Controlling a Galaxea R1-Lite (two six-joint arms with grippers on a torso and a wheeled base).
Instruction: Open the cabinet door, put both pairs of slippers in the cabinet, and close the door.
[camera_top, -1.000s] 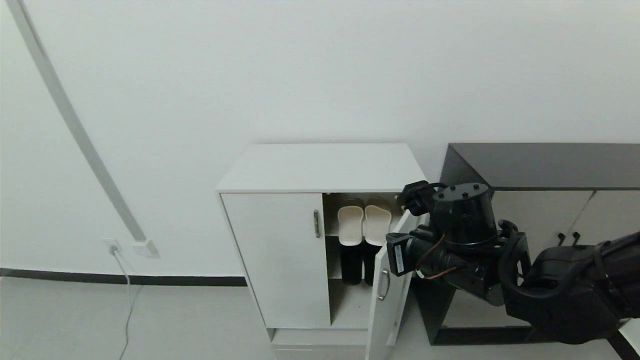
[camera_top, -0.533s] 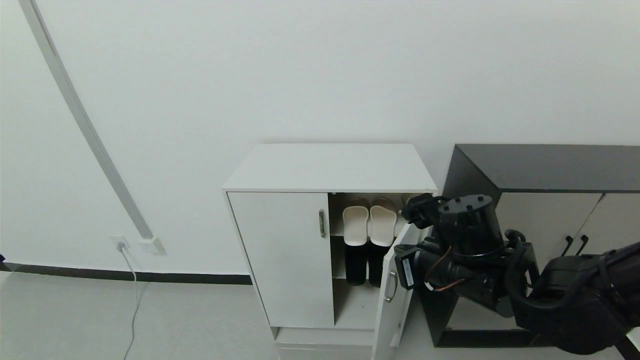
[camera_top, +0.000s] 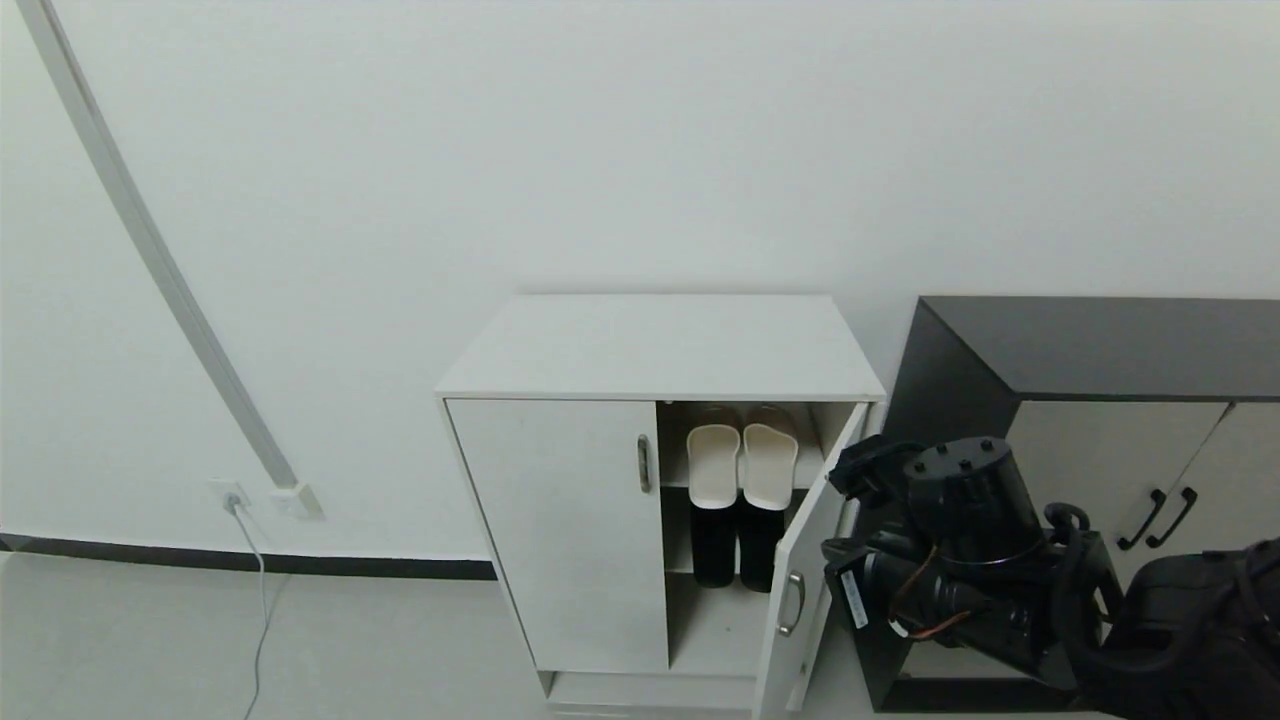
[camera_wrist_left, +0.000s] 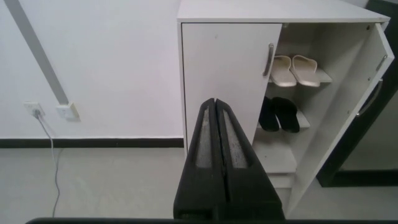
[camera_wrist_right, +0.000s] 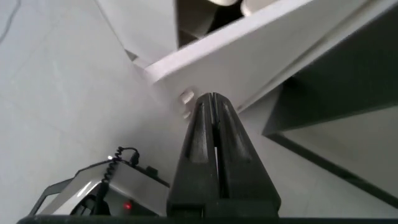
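White cabinet (camera_top: 660, 345) stands on grey floor (camera_top: 150, 640) against white wall (camera_top: 600, 150).

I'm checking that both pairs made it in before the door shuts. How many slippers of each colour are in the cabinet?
White slippers, upper shelf: 2
Black slippers, shelf below: 2
Total: 4

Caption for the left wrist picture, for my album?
Shut left claw faces the white cabinet, one door open, white slippers above black slippers inside.

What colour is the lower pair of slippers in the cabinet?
The lower slippers are black; left wrist view shows them best.
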